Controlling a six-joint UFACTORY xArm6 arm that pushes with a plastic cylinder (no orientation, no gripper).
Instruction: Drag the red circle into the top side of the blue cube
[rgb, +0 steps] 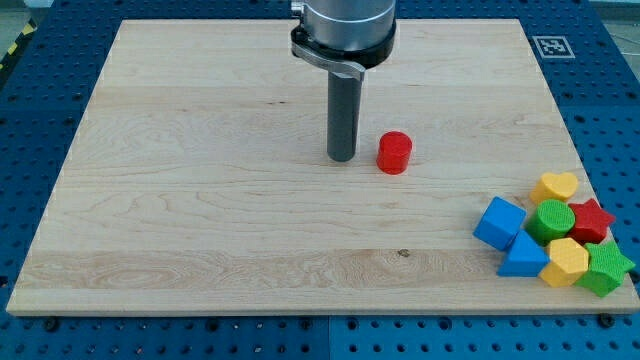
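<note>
Wood is what fills most of my screen: a big pale wooden board (200, 230) lying on a blue table with holes (40, 340).

Closest to the view's bottom, far off to the right of my tip, sits a heap of small blocks. It has a green star-shaped block (606, 270), a yellow six-sided block (567, 261), a blue triangle-like block (524, 257), the blue cube (499, 222), a round green block (552, 220), a red star block (591, 220) and a yellow heart block (556, 186).

Further up, the small red circle block (394, 153) stands alone. My tip (343, 159) is just beside it, on its left, and I think they are not quite touching.

I have no pincer on this arm, only the straight dark rod (343, 115), so nothing can be apart or clamped. The rod stands upright, hanging from the grey round arm end (343, 25) at the view's top.

I think the push is only starting. The red circle is well apart from the blue cube. Next I must shove it right and a bit down, so it ends against the cube's top side. I should go slowly, because a round block can slip off my tip.
</note>
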